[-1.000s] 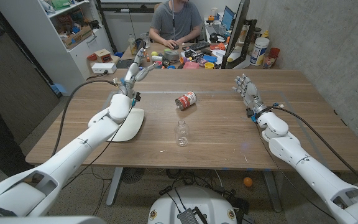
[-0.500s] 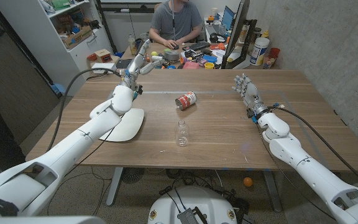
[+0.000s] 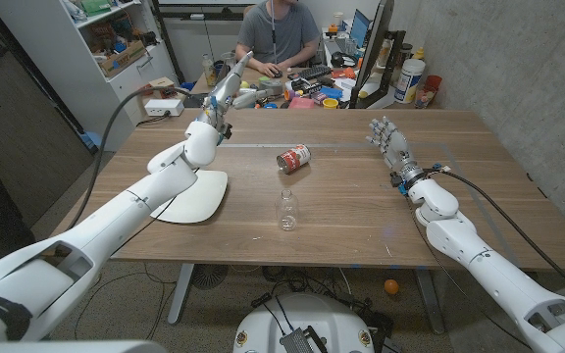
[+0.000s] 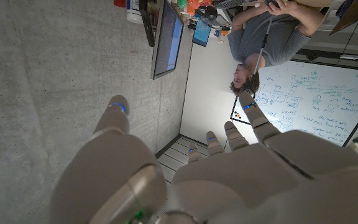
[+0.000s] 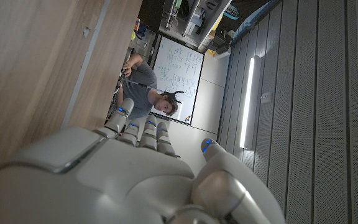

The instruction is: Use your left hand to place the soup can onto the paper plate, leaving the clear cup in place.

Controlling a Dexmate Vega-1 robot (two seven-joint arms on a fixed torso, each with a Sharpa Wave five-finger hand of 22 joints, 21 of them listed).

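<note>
The soup can [image 3: 293, 158], red and white, lies on its side near the middle of the table. A white paper plate [image 3: 196, 197] sits left of it, partly under my left forearm. The clear cup [image 3: 287, 211] stands upright in front of the can. My left hand [image 3: 226, 89] is raised high above the table's far left part, fingers apart and pointing away, holding nothing; its palm side shows in the left wrist view. My right hand [image 3: 385, 136] stands over the table's right side with fingers straight, empty; the right wrist view shows its palm side.
A person sits behind the table's far edge [image 3: 279, 39] at a cluttered desk [image 3: 312, 93]. A white shelf unit [image 3: 116, 49] stands at the back left. Bare wood [image 3: 361, 216] lies between the cup and my right arm.
My left hand has risen and swung up and away from the table, past the far edge. The can, cup, plate and right hand have not moved.
</note>
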